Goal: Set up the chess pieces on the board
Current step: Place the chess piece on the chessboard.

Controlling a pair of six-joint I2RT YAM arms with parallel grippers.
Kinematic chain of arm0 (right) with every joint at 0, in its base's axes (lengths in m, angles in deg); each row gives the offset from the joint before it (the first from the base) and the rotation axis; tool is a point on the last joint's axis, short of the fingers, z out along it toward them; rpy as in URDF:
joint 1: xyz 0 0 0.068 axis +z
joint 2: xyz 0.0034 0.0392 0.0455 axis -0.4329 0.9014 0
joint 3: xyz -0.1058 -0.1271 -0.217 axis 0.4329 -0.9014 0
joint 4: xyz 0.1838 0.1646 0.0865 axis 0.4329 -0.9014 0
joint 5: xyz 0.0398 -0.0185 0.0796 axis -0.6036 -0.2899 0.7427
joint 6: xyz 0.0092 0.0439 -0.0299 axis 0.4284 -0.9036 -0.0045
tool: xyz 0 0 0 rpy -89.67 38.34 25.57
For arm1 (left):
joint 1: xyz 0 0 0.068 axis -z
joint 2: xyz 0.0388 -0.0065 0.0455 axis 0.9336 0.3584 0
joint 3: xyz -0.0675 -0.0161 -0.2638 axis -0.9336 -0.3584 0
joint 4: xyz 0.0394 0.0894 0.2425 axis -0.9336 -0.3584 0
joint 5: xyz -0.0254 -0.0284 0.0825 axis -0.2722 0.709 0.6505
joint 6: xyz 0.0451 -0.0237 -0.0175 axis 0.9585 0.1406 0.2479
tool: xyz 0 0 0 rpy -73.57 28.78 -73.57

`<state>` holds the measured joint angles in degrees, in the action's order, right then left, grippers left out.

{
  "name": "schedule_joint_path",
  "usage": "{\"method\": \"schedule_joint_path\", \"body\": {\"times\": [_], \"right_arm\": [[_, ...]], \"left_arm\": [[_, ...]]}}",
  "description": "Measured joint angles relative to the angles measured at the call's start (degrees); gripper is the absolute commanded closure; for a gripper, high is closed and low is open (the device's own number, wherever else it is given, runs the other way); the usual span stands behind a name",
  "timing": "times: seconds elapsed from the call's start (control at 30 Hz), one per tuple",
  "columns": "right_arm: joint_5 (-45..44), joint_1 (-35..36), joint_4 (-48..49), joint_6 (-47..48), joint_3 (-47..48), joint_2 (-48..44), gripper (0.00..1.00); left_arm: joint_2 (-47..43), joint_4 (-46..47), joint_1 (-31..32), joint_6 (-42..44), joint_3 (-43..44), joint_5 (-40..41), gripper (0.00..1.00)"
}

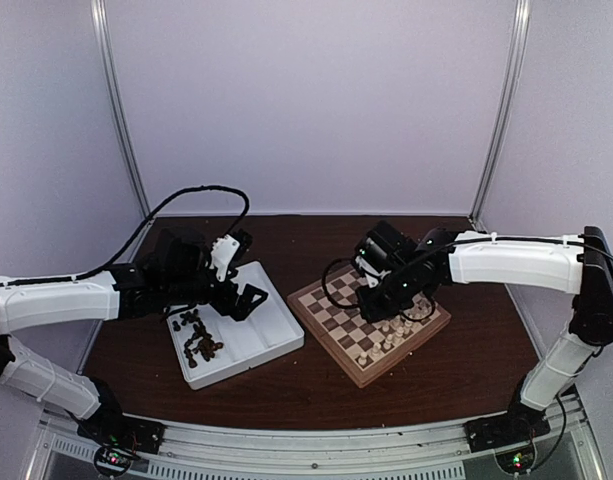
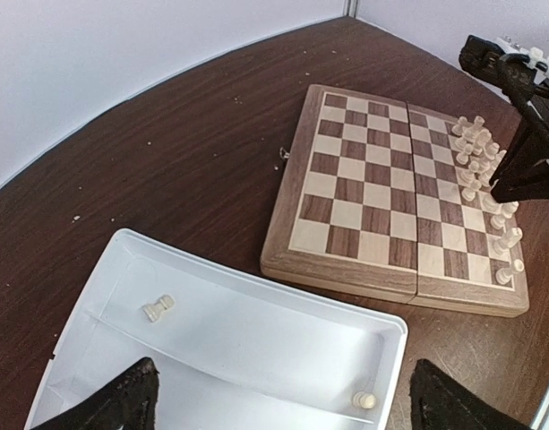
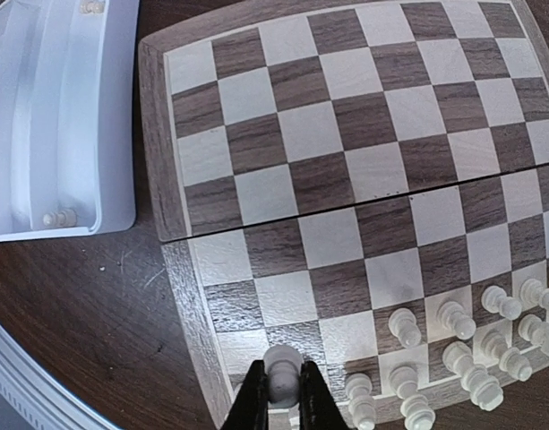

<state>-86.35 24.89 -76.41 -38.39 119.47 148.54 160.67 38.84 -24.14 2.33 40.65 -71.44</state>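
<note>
**Now: right fingers clamped on a white piece at the board's edge**

Seen from the right wrist, the right fingers (image 3: 284, 408) are closed on a round-topped white piece (image 3: 281, 367). It sits between the two tips, over the edge row near the 7 o'clock corner of the board (image 3: 346, 179). Whether it touches the square cannot be told. The other white pieces (image 3: 453, 349) stand in two crowded rows at 3 o'clock from it, just beside.

From above, the board lies on the dark counter (image 1: 316, 395) at 3 o'clock from the white tray (image 1: 276, 335), close to it but apart. The left fingers (image 1: 244, 302) are spread wide and hold nothing. They hang over the tray, and in the left wrist view the board is at 1 o'clock from them. Two loose pieces (image 2: 158, 308), both white, lie on their sides in the tray compartment below those fingers. The dark pieces (image 1: 198, 338) are heaped in the tray's 9 o'clock compartment.
</note>
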Motion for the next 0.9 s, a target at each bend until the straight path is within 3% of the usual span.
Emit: {"method": "schedule_joint_path", "body": {"times": [0.9], "right_arm": [[-5.51, -0.02, -5.03, 3.78, 0.52, 7.58, 0.95]], "left_arm": [[-0.02, -0.02, 0.0, -1.03, -0.24, 2.93, 0.02]]}}
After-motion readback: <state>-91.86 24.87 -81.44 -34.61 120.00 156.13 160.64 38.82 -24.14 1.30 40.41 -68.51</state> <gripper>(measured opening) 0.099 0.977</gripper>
